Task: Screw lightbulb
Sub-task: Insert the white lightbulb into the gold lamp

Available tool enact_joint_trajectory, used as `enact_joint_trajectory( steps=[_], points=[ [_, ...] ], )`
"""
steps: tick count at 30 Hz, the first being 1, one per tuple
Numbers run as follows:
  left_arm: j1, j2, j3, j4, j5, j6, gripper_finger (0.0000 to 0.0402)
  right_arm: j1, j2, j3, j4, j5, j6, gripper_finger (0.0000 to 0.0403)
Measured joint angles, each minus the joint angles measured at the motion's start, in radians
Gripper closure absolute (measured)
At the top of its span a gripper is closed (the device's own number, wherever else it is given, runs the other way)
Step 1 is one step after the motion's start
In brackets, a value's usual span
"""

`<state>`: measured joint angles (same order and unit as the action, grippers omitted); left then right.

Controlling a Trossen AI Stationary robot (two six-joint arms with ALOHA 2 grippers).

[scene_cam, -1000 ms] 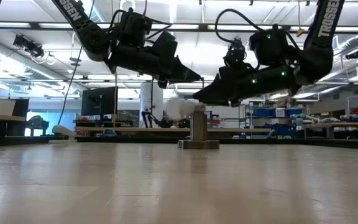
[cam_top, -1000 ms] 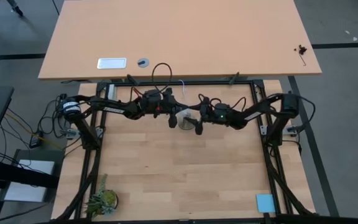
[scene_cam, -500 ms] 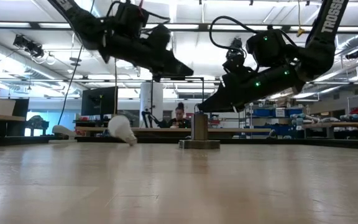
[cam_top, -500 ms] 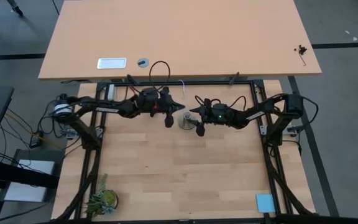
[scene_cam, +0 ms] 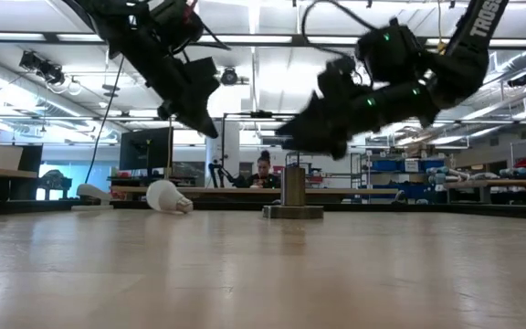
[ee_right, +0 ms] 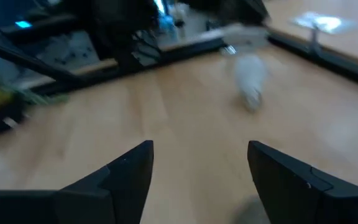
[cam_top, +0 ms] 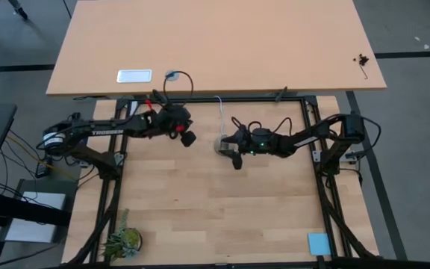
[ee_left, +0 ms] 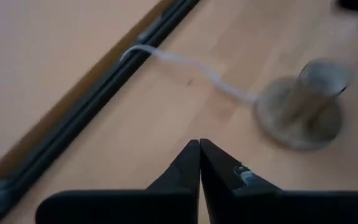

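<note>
The white lightbulb (scene_cam: 167, 196) lies on its side on the table, left of the socket in the low view; it also shows in the right wrist view (ee_right: 250, 81). In the high view I cannot make it out. The grey socket (cam_top: 221, 146) stands upright on its round base (scene_cam: 290, 211), and its white cord (ee_left: 185, 62) runs to the far edge. My left gripper (cam_top: 187, 138) is shut and empty, in the air left of the socket (ee_left: 303, 106). My right gripper (cam_top: 234, 158) is open and empty, just right of and above the socket.
A black frame rail (cam_top: 215, 98) runs along the table's far edge, with a second tabletop (cam_top: 215, 45) beyond it. A small plant (cam_top: 122, 240) stands at the near left corner and a blue square (cam_top: 318, 243) lies at the near right. Bare wood lies toward the near edge.
The lightbulb has dropped from above the socket to the table and rolled to the socket's left, where it now lies on its side. My left gripper has drawn back toward the table's left edge and tipped downward. My right gripper has edged closer to the socket.
</note>
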<state>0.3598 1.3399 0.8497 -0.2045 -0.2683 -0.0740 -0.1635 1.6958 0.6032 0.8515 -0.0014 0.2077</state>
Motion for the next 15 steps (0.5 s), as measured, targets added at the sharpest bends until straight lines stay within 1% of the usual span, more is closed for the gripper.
enact_joint_trajectory(
  steps=[2, 4, 7, 10, 13, 15],
  points=[
    [0.0, 0.0, 0.0, -0.041, -0.07, 0.023, 0.038, 0.018, 0.0, 0.056, -0.033, 0.0, -0.015, 0.0139],
    [0.023, 0.0, 0.0, -0.081, -0.131, 0.039, 0.0382, 0.033, 0.0, 0.118, -0.107, -0.001, -0.044, 0.0142],
    [0.085, 0.0, -0.008, -0.102, -0.134, 0.04, 0.0395, 0.047, 0.0, 0.216, -0.25, -0.001, -0.092, 0.0142],
    [0.166, 0.001, -0.037, -0.077, -0.113, 0.045, 0.0398, 0.051, 0.0, 0.292, -0.348, 0.002, -0.114, 0.0142],
    [0.256, 0.021, -0.059, -0.068, -0.036, 0.045, 0.0398, 0.046, 0.0, 0.331, -0.367, 0.018, -0.066, 0.0146],
    [0.295, 0.042, -0.074, -0.062, 0.017, 0.065, 0.04, 0.037, 0.0, 0.346, -0.366, 0.016, -0.046, 0.0151]
  ],
)
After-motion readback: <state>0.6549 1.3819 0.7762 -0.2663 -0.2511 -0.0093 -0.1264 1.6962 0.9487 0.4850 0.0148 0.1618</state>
